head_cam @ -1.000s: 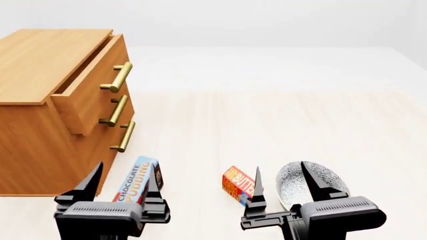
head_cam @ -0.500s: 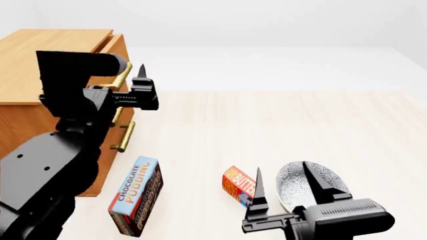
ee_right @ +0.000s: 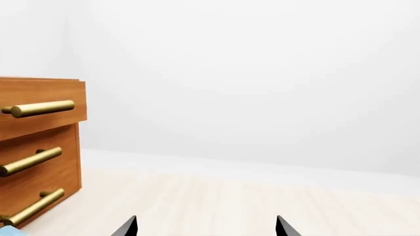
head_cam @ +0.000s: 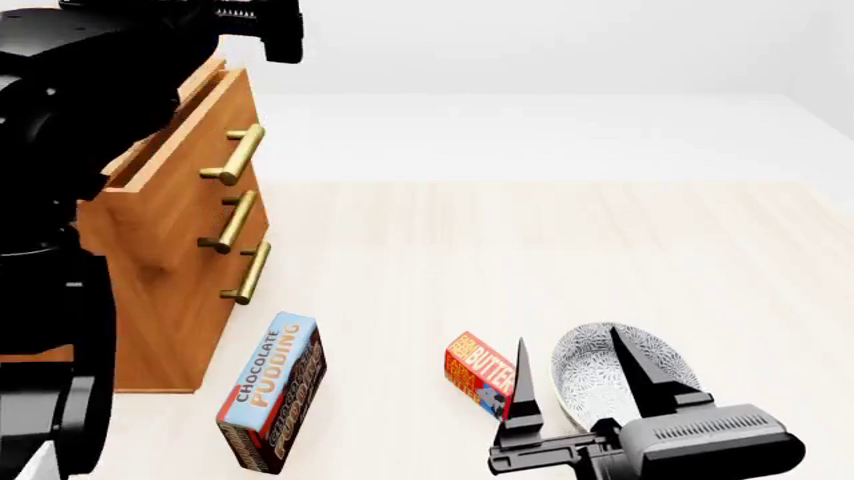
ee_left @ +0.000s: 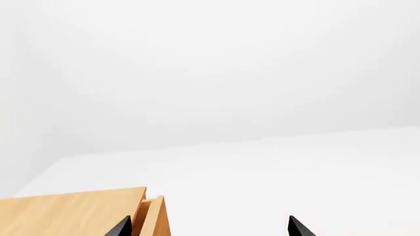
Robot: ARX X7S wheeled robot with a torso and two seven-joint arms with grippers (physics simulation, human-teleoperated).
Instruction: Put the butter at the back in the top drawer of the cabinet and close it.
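The butter (head_cam: 477, 372), a small red and orange box, lies on the table beside my right gripper's left finger. My right gripper (head_cam: 571, 345) is open and empty, low at the near edge, its tips over the butter and the bowl; in the right wrist view its tips (ee_right: 204, 227) stand wide apart. The cabinet (head_cam: 147, 300) stands at the left, its top drawer (head_cam: 180, 195) pulled part way out. My left arm (head_cam: 80, 70) is raised above the cabinet. My left gripper (ee_left: 208, 228) is open and empty over the cabinet's top (ee_left: 72, 214).
A Chocolate Pudding box (head_cam: 274, 392) lies in front of the cabinet. A patterned bowl (head_cam: 661, 365) sits right of the butter, partly behind my right gripper. The two lower drawers (ee_right: 39, 172) are shut. The wooden table (head_cam: 534, 250) stretches back to a white wall.
My left arm has swung up from the table's near edge to high above the cabinet's top. The right gripper has hardly moved. The butter and pudding box have not moved.
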